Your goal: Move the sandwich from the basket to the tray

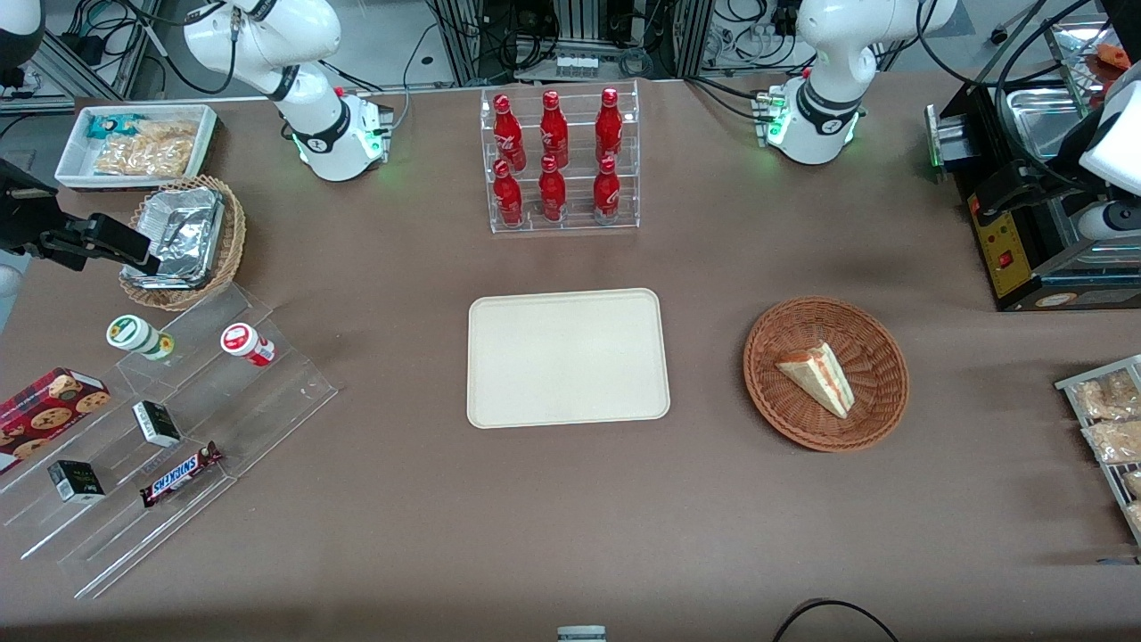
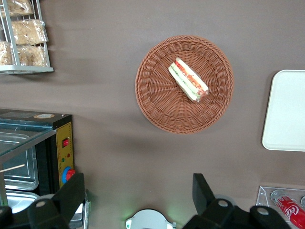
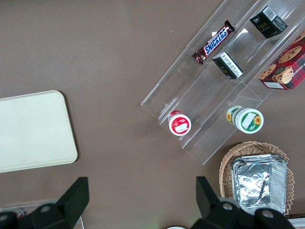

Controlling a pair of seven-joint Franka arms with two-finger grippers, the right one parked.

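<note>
The sandwich point(image 1: 816, 377) point(image 2: 188, 79), a white-bread wedge with red and green layers, lies on its side in the round reddish-brown wicker basket point(image 1: 784, 406) point(image 2: 162, 105). The cream tray point(image 1: 567, 357) point(image 2: 288, 109) lies flat beside the basket, toward the parked arm's end, with nothing on it. My left gripper point(image 1: 991, 198) point(image 2: 137, 191) hangs high over the table, farther from the front camera than the basket, next to the black machine. Its fingers point(image 2: 71, 191) stand wide open with only bare table between them, well apart from the sandwich.
A black machine point(image 1: 1025, 241) point(image 2: 57, 148) and a wire rack of bagged snacks point(image 1: 1110, 419) point(image 2: 24, 38) stand at the working arm's end. A clear rack of red bottles point(image 1: 562, 160) stands farther back than the tray. A stepped acrylic shelf point(image 1: 160, 428) holds snacks at the parked arm's end.
</note>
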